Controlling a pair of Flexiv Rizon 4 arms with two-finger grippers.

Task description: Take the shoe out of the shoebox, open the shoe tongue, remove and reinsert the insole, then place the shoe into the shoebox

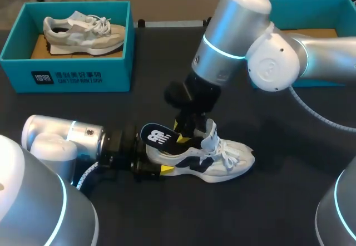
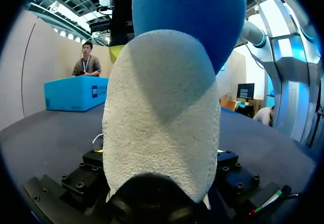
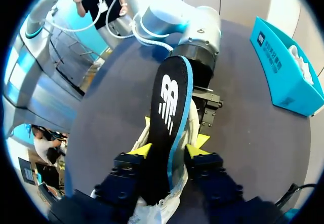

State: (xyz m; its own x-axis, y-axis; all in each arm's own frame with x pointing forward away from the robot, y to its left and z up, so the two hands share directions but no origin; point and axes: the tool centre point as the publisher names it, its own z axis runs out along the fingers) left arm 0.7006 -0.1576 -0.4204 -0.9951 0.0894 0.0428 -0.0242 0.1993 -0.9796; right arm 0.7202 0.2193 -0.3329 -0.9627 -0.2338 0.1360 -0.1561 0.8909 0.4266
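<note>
Pincers each had something between their fingers. The left pincer (image 1: 157, 162) was closed on the heel of the shoe (image 1: 217, 160), with one finger on each side. The shoe was white and dark blue. It lay on its sole on the dark counter (image 1: 267, 201), near the middle, with its toe pointing to the right. Its laces were loose and its tongue stood up.

The right pincer (image 3: 169, 148) came down from above, over the shoe's opening. It was opening around the insole (image 3: 169, 102), with a yellow tip on each side. The insole was black on top and blue underneath. Its back end stuck up and out over the heel, toward the left arm. Its front end went down toward the shoe's opening, but I could not tell how far in it went.

At the back left of the counter sat a blue box (image 1: 67, 76), well apart from the shoe. A grey shoe (image 1: 83, 33) lay inside it. Another blue box (image 1: 334, 15) sat at the back right, partly hidden behind the right arm.
</note>
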